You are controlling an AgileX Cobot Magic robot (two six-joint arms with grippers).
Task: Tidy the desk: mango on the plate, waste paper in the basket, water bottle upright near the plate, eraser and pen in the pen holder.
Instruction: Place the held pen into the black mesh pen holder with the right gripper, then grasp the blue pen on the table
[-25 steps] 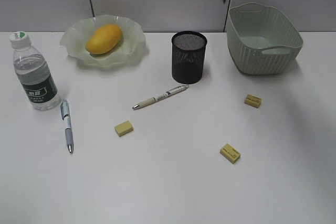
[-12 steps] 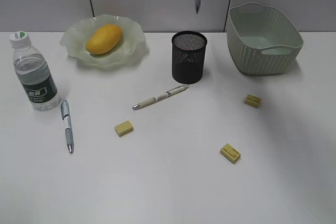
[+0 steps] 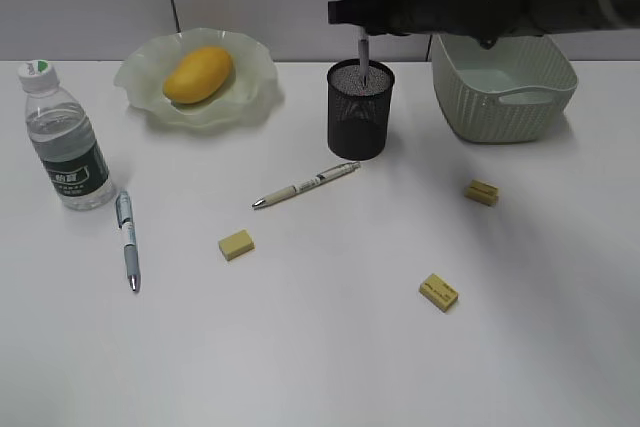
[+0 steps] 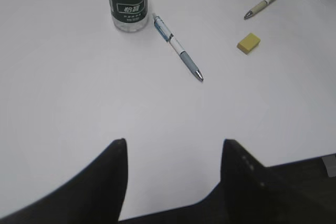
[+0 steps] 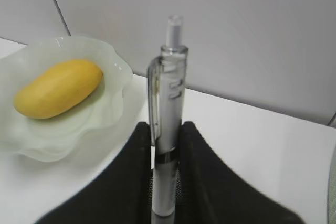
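The pen (image 3: 362,52) hung upright in the right claw (image 3: 362,9), pinched between its closed jaws, tip just inside the mouth of the pen holder (image 3: 360,108). A release off-centre could catch the rim and tip the light mesh cup — or bounce the pen back onto the table (image 3: 320,347). The right arm reached in from the right, above the basket (image 3: 503,87), wrist level. The left claw (image 4: 173,150) hovered open and empty over bare table, near the water bottle (image 4: 126,1) and a second pen (image 4: 177,54).

water bottle (image 4: 126,1) label, print unreadable
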